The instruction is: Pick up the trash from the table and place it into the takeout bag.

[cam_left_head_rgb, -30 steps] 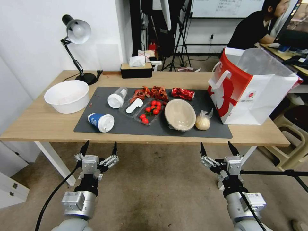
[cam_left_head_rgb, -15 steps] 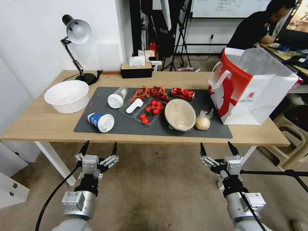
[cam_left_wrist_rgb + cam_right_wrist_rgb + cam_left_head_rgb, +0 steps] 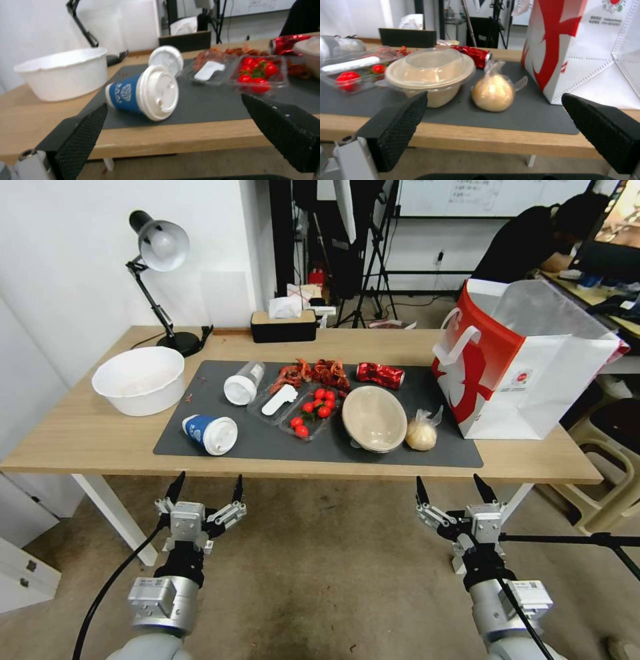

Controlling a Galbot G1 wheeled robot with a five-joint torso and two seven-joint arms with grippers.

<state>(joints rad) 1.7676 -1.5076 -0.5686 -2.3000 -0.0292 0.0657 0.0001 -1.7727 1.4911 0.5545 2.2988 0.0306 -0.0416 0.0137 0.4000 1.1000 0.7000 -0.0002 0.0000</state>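
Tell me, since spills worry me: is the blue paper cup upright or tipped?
Tipped: the blue paper cup lies on its side, lid on.

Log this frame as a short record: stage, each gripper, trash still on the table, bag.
stage: nothing picked up yet
left gripper: open, empty, in front of the table edge, facing the blue cup
right gripper: open, empty, in front of the edge, facing the bun
trash on mat: blue cup and clear cup on their sides, bowl, bun, can
bag: upright, right end of table
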